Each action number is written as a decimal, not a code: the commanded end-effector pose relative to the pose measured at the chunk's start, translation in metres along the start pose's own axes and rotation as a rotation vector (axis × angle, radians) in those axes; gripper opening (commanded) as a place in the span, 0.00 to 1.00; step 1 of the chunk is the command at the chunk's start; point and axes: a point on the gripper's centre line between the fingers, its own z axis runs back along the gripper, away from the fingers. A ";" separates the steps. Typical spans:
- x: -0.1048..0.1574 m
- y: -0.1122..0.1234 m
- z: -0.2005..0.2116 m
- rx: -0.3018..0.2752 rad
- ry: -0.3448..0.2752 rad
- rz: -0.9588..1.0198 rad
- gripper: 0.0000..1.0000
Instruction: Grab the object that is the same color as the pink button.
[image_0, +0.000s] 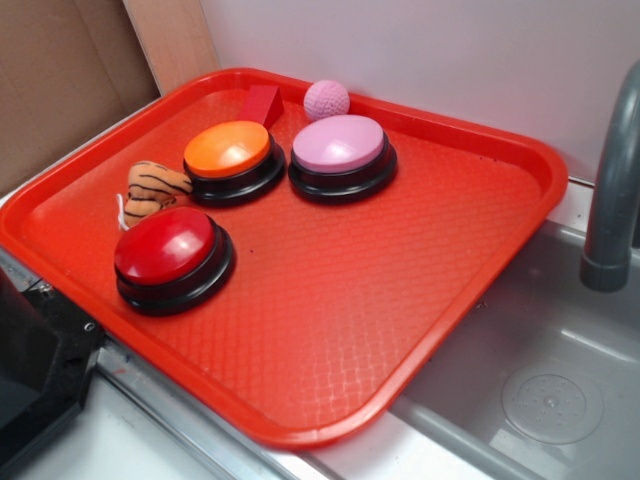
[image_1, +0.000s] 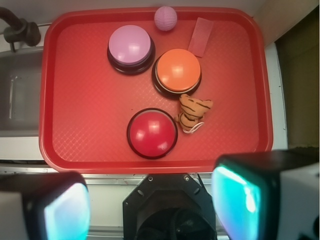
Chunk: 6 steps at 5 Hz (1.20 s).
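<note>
A small pink dimpled ball (image_0: 326, 99) lies at the far edge of the red tray (image_0: 400, 320), just behind the pink button (image_0: 340, 147). In the wrist view the ball (image_1: 165, 18) is at the top of the tray and the pink button (image_1: 130, 46) is below and left of it. My gripper (image_1: 152, 205) is open and empty, its fingers wide apart, high above the tray's near edge and over the robot base. The gripper does not show in the exterior view.
An orange button (image_0: 231, 155), a red button (image_0: 170, 252), a striped orange plush toy (image_0: 152, 190) and a red wedge block (image_0: 262, 103) also lie on the tray. A grey sink (image_0: 545, 370) with a faucet pipe (image_0: 612, 190) is to the right. The black robot base (image_0: 35, 370) is at the lower left.
</note>
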 end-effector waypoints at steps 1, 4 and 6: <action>0.000 0.000 0.000 0.000 0.000 0.000 1.00; 0.062 0.011 -0.063 0.030 -0.133 0.161 1.00; 0.127 0.034 -0.115 -0.028 -0.213 0.235 1.00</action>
